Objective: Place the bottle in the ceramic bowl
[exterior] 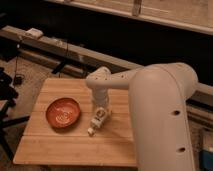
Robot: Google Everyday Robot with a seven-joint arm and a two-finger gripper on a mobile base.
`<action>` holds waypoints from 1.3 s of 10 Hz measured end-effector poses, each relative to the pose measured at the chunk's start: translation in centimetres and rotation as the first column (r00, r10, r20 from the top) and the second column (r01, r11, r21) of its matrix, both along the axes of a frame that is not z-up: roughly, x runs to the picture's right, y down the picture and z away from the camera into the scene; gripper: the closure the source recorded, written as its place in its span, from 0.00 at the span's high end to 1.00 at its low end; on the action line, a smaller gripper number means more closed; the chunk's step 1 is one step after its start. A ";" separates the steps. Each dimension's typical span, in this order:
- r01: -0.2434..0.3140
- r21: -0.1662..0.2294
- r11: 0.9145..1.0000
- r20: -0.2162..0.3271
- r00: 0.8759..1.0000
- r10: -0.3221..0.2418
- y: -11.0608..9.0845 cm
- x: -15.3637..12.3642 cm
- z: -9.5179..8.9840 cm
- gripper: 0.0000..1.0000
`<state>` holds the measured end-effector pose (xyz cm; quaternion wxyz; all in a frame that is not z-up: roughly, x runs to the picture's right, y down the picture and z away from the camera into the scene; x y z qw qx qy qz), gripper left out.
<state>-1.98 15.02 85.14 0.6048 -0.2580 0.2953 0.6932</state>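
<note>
Right of the bowl (63,112), on the wooden table (50,147), we see the bottle (95,124) lying on its side, clear of the bowl's rim, its narrow end aimed at the table's front edge. Over its other end hangs the gripper (101,111), pointing down, part open; we cannot tell whether it touches the bottle. The arm (160,120) hides the table farther right of the bowl

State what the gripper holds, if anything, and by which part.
Cannot be told: the gripper hangs part open over the far end of the bottle, which lies on the table.
</note>
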 end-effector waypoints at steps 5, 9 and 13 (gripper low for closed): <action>-0.009 -0.034 0.999 0.010 1.000 0.010 1.6 -0.3 1.2 0.44; -0.011 -0.086 0.996 0.025 1.000 0.013 2.2 0.0 0.6 0.05; 0.037 -0.051 0.998 0.109 0.994 -0.031 -1.8 -2.0 -2.7 0.00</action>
